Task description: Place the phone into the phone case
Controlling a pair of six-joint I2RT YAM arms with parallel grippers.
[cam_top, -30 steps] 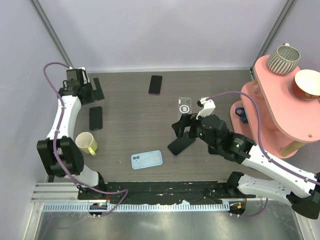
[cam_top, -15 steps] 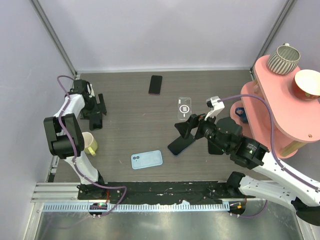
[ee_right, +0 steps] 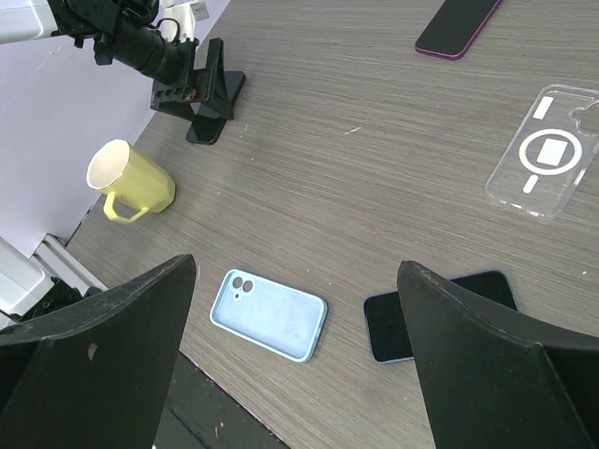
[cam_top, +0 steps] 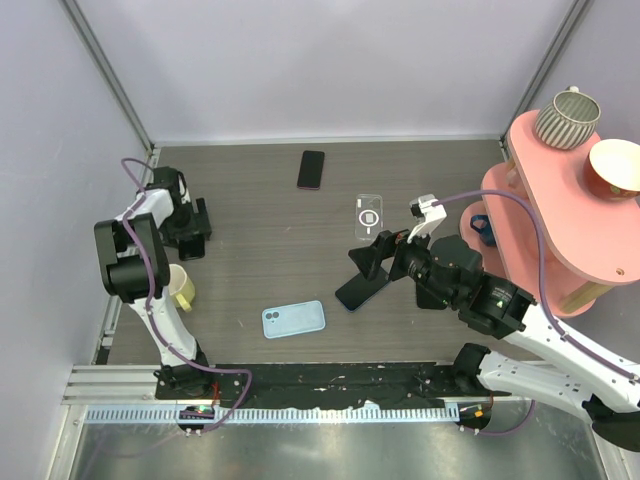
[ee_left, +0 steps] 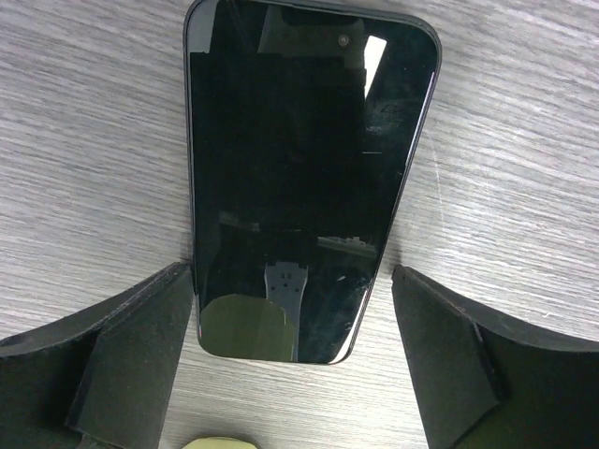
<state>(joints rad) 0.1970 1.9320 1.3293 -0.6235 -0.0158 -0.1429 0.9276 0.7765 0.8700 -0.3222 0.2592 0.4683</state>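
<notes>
Left wrist view: my left gripper (ee_left: 292, 323) sits low over the table (ee_left: 524, 140) with its 2 fingers (ee_left: 131, 346) spread wide, gripping nothing. The phone (ee_left: 299, 159) lies flat, screen up, with 1 short end between them. One finger stands just beside its long edge, the other a little apart.

Right wrist view: my right gripper (ee_right: 295, 360) hovers above the table, jaws spread and empty. The phone case (ee_right: 547, 154) lies flat, ring mark showing. A dark phone with a bluish rim (ee_right: 440, 313) lies close under me, with a light-blue empty case beside it. A yellow mug (ee_right: 131, 180) sits well to the left, and a pinkish-rimmed phone (ee_right: 459, 23) lies far off.

Top view: the phone is at the table's left side, mostly hidden under my left gripper. The phone case lies right of centre, well apart from it, just beyond my right gripper.
</notes>
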